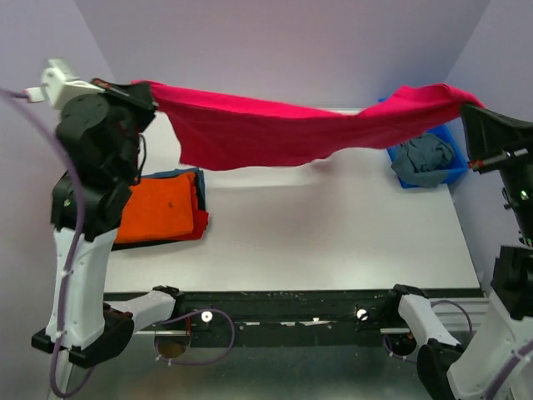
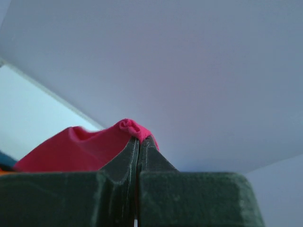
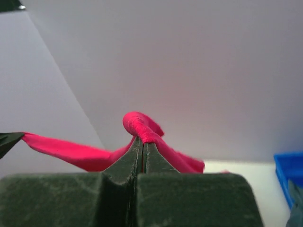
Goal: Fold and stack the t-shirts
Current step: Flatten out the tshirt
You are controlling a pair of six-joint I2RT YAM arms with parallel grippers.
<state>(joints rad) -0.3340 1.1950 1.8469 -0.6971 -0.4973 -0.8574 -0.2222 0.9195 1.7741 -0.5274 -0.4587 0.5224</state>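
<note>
A large crimson-pink t-shirt (image 1: 275,125) hangs stretched in the air between both arms, above the far part of the table. My left gripper (image 1: 141,90) is shut on its left end; in the left wrist view the cloth (image 2: 85,149) bunches over the closed fingertips (image 2: 139,142). My right gripper (image 1: 470,104) is shut on its right end; in the right wrist view the cloth (image 3: 142,125) folds over the closed tips (image 3: 143,142). A folded stack with an orange t-shirt (image 1: 162,204) on top, with red, blue and black layers under it, lies at the left.
A blue plastic bin (image 1: 445,162) at the far right holds a crumpled grey-blue t-shirt (image 1: 425,158). The white table (image 1: 333,233) ends at a black rail at the near edge. Pale walls close in the back and both sides.
</note>
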